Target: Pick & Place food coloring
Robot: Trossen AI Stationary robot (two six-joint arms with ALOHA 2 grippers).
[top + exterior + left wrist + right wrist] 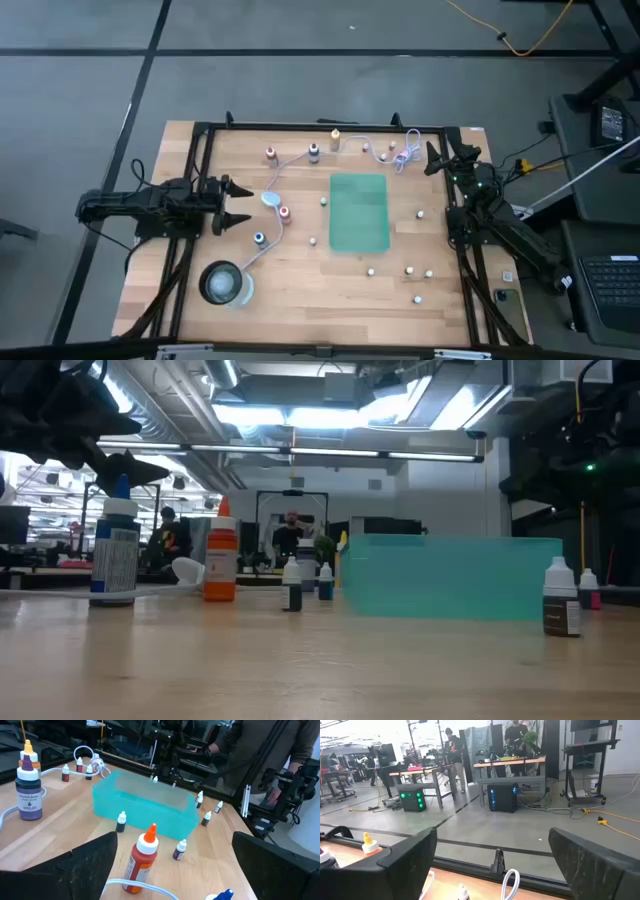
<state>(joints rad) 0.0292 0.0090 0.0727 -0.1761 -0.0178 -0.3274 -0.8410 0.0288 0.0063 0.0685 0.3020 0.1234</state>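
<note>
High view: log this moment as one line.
left gripper: jaws open, beside red-capped bottle | right gripper: jaws open, far right corner | teal bin: mid-table | held: nothing

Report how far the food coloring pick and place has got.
Done: nothing visible; the teal bin looks empty. In hand: nothing; left gripper and right gripper are open. Left: all bottles, such as the red-capped bottle, stand scattered on the table.
</note>
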